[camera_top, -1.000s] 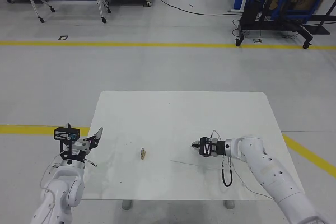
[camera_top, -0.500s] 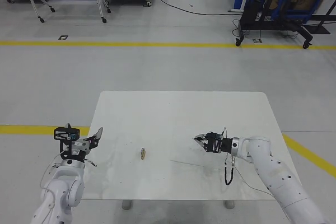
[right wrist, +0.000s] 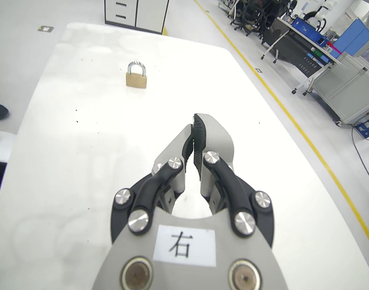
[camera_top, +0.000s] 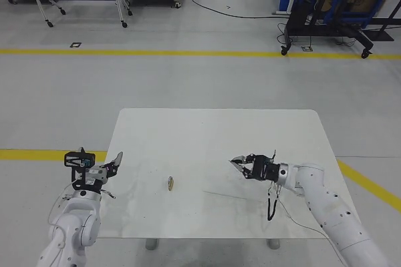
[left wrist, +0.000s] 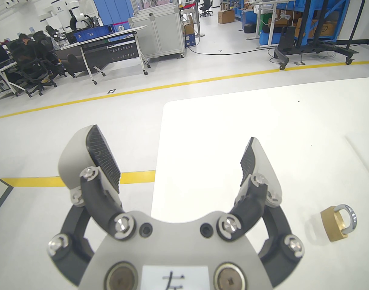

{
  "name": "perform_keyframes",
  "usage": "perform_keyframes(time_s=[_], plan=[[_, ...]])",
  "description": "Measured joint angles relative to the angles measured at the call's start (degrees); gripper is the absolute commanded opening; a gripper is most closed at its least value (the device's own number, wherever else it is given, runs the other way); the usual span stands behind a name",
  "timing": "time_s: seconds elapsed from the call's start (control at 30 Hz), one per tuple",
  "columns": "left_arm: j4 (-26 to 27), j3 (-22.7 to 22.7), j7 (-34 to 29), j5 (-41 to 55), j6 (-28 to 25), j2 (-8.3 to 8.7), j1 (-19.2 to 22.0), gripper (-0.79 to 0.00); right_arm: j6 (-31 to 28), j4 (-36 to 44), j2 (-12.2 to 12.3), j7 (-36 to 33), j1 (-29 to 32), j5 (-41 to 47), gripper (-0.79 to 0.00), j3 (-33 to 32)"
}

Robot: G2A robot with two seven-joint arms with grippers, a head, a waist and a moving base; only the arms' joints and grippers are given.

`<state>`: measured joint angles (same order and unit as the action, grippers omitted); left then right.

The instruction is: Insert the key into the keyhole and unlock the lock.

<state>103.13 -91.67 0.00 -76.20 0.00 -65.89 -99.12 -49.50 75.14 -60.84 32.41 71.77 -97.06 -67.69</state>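
Note:
A brass padlock [camera_top: 170, 182] with a silver shackle lies on the white table [camera_top: 214, 133], left of centre. The left wrist view has the padlock [left wrist: 338, 223] off to one side of my left gripper [left wrist: 175, 152]. That gripper [camera_top: 113, 163] is open and empty, hovering at the table's left edge. My right gripper [camera_top: 235, 162] hangs above the table right of centre, pointing at the padlock [right wrist: 136, 76] some way ahead. Its pads [right wrist: 196, 140] are pressed together, so the right gripper [right wrist: 196, 119] is shut. I cannot make out a key between them or on the table.
A black cable loop [camera_top: 273, 207] hangs from the right arm over the table's front right part. A thin faint line [camera_top: 220, 194] runs across the tabletop in front of the right gripper. Wide bare tabletop lies between padlock and right gripper.
My right gripper has lifted off the tabletop, its wrist turning. The left arm and the padlock have stayed put.

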Motion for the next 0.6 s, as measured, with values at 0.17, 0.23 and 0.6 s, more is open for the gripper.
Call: perform_keyframes(time_s=[0.17, 0.23, 0.6], plan=[[0.0, 0.0, 0.0, 0.0, 0.0, 0.00, 0.0, 0.000, -8.2, -1.0, -0.2, 2.3, -0.2, 10.5, -0.785, 0.0], [0.0, 0.0, 0.0, 0.0, 0.0, 0.00, 0.0, 0.000, -8.7, -0.3, 0.0, 1.2, -0.1, 12.9, -0.785, 0.7], [0.0, 0.0, 0.0, 0.0, 0.0, 0.00, 0.0, 0.000, -8.5, 0.6, 0.3, 0.1, 0.4, 15.8, -0.785, 1.5]])
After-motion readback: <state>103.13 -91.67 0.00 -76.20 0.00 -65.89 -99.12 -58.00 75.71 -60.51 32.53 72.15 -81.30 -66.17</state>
